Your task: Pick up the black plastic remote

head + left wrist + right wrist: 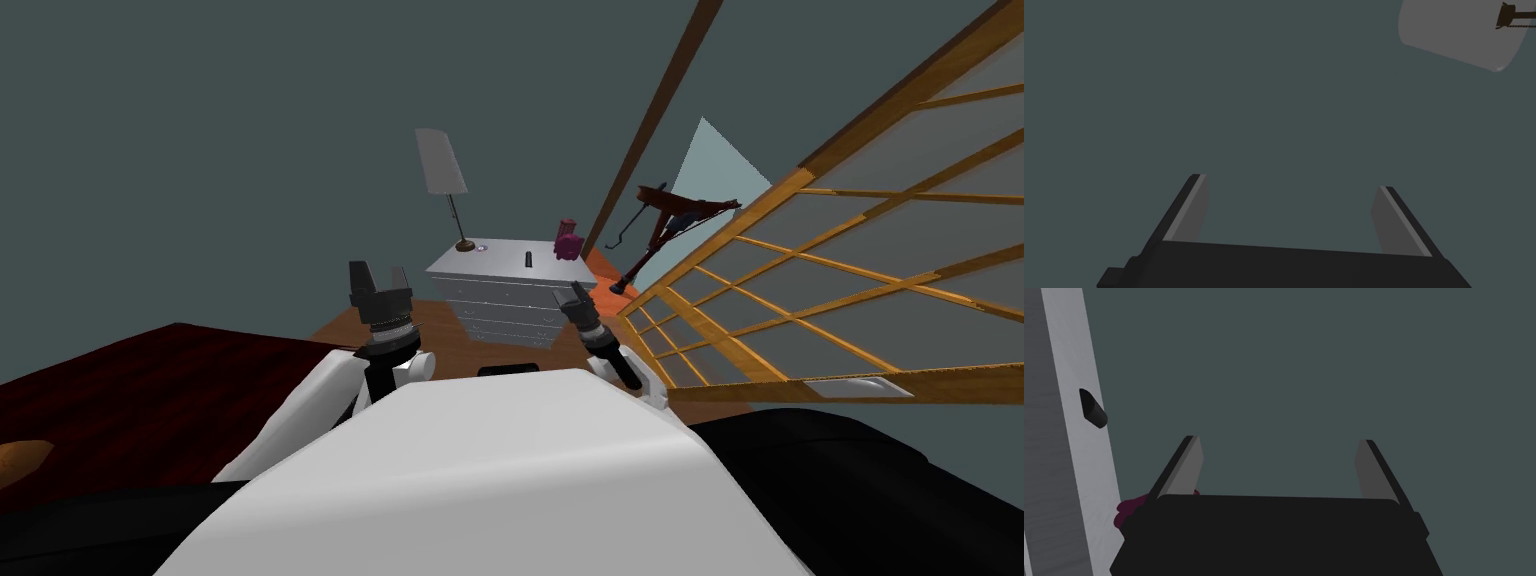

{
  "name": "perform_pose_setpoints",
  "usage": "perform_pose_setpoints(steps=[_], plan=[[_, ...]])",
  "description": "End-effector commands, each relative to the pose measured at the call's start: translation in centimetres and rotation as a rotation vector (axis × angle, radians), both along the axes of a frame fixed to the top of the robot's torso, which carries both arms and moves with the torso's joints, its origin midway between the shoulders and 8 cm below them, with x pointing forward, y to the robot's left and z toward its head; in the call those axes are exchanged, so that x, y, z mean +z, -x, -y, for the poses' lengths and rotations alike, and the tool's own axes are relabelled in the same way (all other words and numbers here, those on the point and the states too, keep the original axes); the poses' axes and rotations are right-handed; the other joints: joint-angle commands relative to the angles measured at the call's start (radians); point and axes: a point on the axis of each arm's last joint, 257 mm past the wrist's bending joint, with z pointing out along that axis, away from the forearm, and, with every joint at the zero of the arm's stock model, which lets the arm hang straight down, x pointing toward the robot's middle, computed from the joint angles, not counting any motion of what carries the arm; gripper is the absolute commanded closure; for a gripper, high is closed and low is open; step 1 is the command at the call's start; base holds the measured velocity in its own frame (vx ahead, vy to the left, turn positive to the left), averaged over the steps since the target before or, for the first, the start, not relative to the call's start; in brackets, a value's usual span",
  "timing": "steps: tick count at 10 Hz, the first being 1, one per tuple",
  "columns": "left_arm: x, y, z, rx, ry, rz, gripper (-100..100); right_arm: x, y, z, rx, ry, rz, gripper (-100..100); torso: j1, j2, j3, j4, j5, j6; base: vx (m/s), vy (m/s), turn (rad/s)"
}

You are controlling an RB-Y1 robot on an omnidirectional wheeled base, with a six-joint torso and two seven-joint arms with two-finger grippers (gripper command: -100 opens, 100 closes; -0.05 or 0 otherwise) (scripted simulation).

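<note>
A small black remote [529,259] lies on top of a light grey chest of drawers [470,272] ahead of me; the right wrist view shows the remote [1093,409] on the chest's top [1074,453], off to the side of my fingers. My right gripper [577,293] is raised in front of the chest's right part, short of the remote, and stands open [1276,465] with nothing between its fingers. My left gripper [379,274] is held up left of the chest, open [1289,212] and empty.
On the chest stand a table lamp [443,165] at its left and a dark pink object [568,240] at its right. A wooden lattice screen [850,270] runs along my right, with a dark exercise machine [665,225] beyond. A dark red bed [130,390] lies at my left.
</note>
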Motion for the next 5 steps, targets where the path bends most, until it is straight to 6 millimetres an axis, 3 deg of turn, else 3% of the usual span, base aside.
perform_pose_setpoints(steps=[1, 5], plan=[[0.0, 0.0, 0.0, 0.0, 0.0, 0.0, 0, -0.9, 0.1, -0.1, 0.035, 0.032, -0.023, -100, 0.0, 0.0, 0.0, 0.0, 0.0, 0.0, -0.046, 0.042, 0.061], [0.0, 0.0, 0.0, 0.0, 0.0, 0.0, 0, -3.6, 0.3, 0.2, 0.121, 0.083, -0.108, -100, 0.0, 0.0, 0.0, 0.0, 0.0, 0.001, -0.051, 0.047, 0.071]])
